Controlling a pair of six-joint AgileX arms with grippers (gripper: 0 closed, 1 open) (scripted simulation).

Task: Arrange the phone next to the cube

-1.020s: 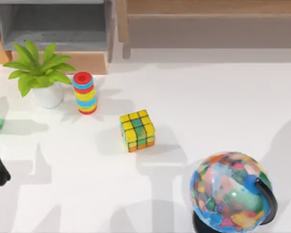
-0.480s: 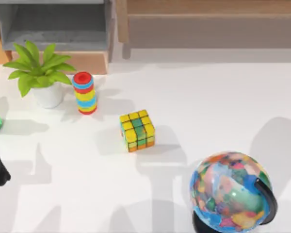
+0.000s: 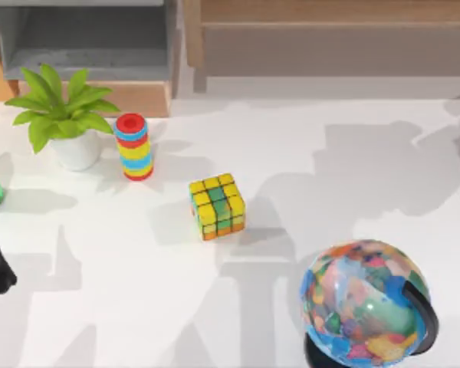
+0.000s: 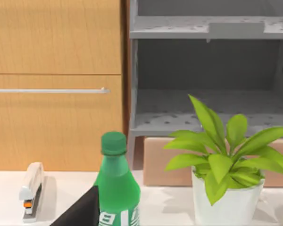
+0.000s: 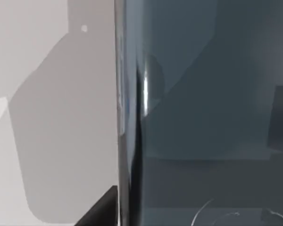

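Close up, the phone (image 5: 203, 117) shows a glossy dark screen.

On my top view the cube (image 3: 217, 205) sits flat on the white bench (image 3: 353, 169), slightly left of centre, turned a little off square to the bench's edges. It is a small 3x3 puzzle cube with black grid lines: the upper face reads mostly yellow with a green centre, and the side faces show green, yellow and orange squares. My right wrist view has the phone (image 5: 203, 113) very close up: a dark grey-black slab with a glossy, reflective face, one long straight edge running against the pale bench surface behind it.
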